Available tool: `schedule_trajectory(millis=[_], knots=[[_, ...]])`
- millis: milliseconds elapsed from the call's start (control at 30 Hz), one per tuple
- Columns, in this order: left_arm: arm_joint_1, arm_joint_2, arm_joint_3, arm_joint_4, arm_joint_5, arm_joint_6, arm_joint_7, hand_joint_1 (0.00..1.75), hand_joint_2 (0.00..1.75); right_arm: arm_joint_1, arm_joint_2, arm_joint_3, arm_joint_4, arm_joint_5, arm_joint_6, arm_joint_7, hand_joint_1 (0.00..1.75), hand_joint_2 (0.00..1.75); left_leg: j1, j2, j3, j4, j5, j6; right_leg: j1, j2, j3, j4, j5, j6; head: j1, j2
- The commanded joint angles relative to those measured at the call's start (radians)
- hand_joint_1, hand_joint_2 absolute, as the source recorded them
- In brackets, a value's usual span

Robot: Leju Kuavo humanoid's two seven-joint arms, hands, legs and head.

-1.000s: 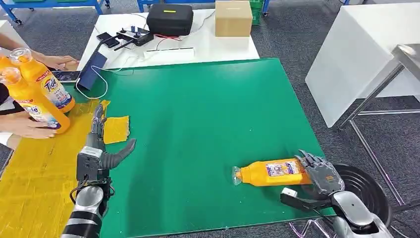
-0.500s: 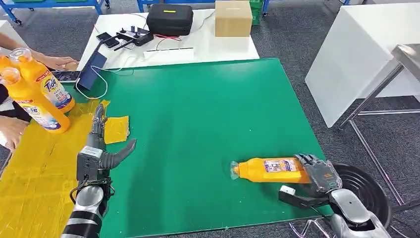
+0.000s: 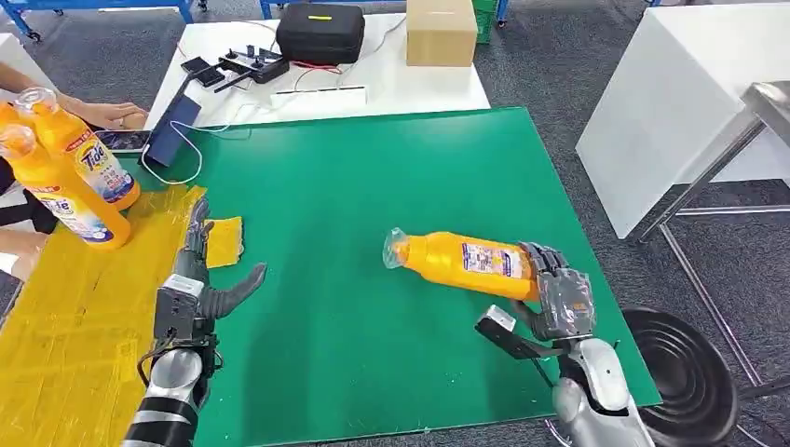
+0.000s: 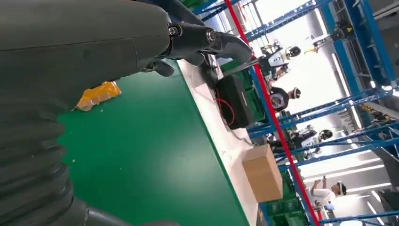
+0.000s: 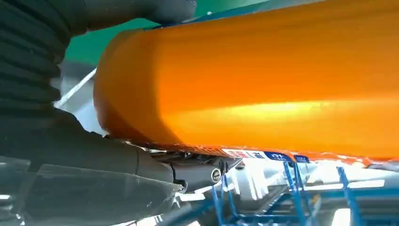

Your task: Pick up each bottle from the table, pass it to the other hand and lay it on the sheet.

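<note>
One bottle (image 3: 466, 262) gripped, right hand (image 3: 557, 300)

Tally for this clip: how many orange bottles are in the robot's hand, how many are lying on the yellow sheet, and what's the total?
Held in the right hand: 1 orange bottle
Lying on the yellow sheet: 3, one bottle nearer the robot, another bottle behind it, a third partly seen at the left edge
Total: 4 bottles
</note>
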State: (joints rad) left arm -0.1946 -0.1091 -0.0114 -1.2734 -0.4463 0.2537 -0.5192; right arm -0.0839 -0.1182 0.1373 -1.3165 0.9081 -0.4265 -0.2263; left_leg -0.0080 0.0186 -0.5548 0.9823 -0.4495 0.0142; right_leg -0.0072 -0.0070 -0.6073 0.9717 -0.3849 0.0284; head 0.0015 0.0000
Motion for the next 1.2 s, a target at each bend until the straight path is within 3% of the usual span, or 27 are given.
schedule_trajectory(millis=[33, 200, 300, 467, 733, 1200], knots=[[-0.034, -0.001, -0.021, 0.056, 0.007, -0.018, 0.007, 0.00, 1.75, -0.106, 0.156, -0.085, 0.060, -0.154, 0.036, -0.057, 1.75, 1.75, 0.001, 0.001, 0.002, 0.000, -0.001, -0.001, 0.001, 0.002, 0.002, 0.000, 0.000, -0.001, 0.000, 0.000], [-0.036, 0.001, -0.022, 0.058, 0.009, -0.019, 0.007, 0.00, 1.75, -0.106, 0.158, -0.091, 0.064, -0.187, 0.045, -0.072, 1.75, 1.75, 0.001, -0.002, 0.002, 0.000, -0.001, -0.001, 0.001, 0.000, 0.002, -0.001, -0.001, 0.000, 0.000, 0.000], [-0.064, 0.002, -0.045, 0.096, 0.026, -0.056, 0.004, 0.00, 1.75, -0.157, 0.211, -0.108, 0.146, -0.326, 0.128, -0.130, 1.75, 1.75, 0.001, -0.001, 0.003, 0.000, -0.001, -0.001, 0.001, 0.001, 0.003, -0.001, -0.001, 0.000, 0.000, 0.000], [-0.122, -0.007, -0.075, 0.140, 0.102, -0.144, -0.005, 0.00, 1.75, -0.234, 0.291, -0.035, 0.311, -0.414, 0.215, -0.187, 1.75, 1.75, 0.002, 0.000, 0.003, 0.001, -0.002, -0.002, 0.002, 0.003, 0.003, 0.000, 0.000, -0.001, 0.000, 0.000], [-0.187, -0.010, -0.144, 0.197, 0.272, -0.389, 0.016, 0.00, 1.75, -0.312, 0.376, 0.096, 0.463, -0.475, 0.243, -0.240, 1.75, 1.75, 0.003, 0.001, 0.003, 0.000, 0.000, -0.004, 0.002, 0.002, 0.002, 0.000, -0.001, -0.001, 0.000, 0.000], [-0.241, -0.023, -0.218, 0.236, 0.297, -0.425, 0.026, 0.00, 1.75, -0.376, 0.433, 0.175, 0.571, -0.493, 0.241, -0.249, 1.75, 1.75, 0.002, -0.002, -0.001, 0.001, 0.001, -0.004, 0.001, 0.000, 0.000, 0.001, -0.001, -0.001, 0.000, 0.000]])
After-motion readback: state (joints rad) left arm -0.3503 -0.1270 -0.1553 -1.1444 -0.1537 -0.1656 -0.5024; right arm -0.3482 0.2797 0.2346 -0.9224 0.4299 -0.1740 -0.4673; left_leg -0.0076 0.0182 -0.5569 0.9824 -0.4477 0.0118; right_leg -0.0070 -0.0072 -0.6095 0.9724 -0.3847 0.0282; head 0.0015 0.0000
